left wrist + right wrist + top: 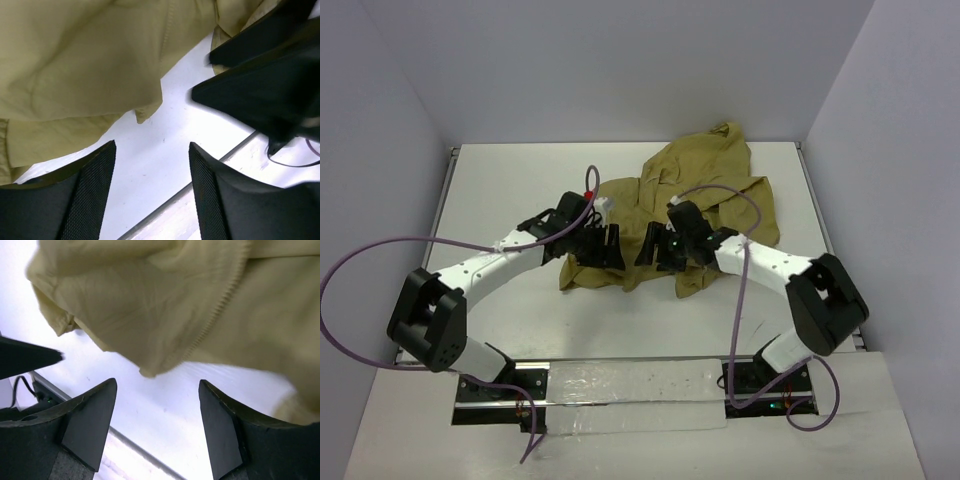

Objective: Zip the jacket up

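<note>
While hovering at the near hem of the jacket [710, 190] with left gripper [152, 150] and right gripper [159, 385] agape and empty, seemingly hunting zipper ends; next, pinch the toothed edge [220, 310]

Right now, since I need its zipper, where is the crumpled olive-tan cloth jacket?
In the top view, the olive-tan jacket lies crumpled right of centre on the white table, its near hem just ahead of the left gripper and right gripper.
</note>
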`<action>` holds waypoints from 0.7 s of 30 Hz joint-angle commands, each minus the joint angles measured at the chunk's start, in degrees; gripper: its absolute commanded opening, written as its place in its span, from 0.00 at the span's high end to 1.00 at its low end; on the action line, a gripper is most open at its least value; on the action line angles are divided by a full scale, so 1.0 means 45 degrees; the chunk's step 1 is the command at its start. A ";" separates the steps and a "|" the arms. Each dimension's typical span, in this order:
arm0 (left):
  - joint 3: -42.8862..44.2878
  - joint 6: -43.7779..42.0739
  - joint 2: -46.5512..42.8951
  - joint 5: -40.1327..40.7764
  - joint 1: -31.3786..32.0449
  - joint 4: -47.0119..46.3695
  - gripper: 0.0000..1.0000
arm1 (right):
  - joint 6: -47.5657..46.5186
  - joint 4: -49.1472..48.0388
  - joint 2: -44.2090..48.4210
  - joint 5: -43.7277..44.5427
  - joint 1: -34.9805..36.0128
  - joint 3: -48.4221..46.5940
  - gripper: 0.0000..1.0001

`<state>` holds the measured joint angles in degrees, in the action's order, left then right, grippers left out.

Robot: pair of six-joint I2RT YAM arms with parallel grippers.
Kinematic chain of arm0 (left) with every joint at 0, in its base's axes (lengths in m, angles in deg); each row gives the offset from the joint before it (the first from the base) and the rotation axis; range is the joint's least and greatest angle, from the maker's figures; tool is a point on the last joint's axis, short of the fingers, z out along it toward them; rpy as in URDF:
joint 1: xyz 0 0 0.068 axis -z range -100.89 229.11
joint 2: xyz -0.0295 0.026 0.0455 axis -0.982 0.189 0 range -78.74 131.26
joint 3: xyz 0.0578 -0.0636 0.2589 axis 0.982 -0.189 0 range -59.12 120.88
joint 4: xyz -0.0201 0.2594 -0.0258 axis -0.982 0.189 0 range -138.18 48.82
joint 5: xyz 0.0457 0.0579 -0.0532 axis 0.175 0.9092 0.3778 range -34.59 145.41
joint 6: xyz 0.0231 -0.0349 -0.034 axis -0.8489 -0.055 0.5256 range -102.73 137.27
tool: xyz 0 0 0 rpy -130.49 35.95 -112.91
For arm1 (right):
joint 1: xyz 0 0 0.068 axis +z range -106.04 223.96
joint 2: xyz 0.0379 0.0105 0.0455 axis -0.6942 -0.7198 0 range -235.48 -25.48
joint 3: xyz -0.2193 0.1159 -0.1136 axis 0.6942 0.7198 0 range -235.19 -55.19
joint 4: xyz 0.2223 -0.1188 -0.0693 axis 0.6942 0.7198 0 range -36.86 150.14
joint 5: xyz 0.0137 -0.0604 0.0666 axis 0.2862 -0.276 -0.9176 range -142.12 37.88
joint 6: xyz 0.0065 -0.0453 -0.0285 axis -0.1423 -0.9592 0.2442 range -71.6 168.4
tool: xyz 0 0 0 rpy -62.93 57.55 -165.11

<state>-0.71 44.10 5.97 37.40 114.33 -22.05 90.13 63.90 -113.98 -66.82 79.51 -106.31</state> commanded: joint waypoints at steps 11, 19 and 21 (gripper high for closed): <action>0.1333 -0.1095 0.1555 0.2331 0.1970 0.0109 0.33 | -0.1350 0.5240 0.6041 0.2684 -0.3759 0.0186 0.26; 0.2739 -0.1161 0.3396 0.3919 0.2875 0.0833 0.26 | -0.1365 0.5245 0.6034 0.2506 -0.4051 -0.0067 0.25; 0.2905 -0.1126 0.3660 0.4220 0.2982 0.0927 0.27 | -0.1351 0.5225 0.6066 0.2500 -0.4051 -0.0034 0.25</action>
<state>9.11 39.41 20.06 51.45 126.66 -19.76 84.73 86.78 -87.11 -56.30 61.64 -104.75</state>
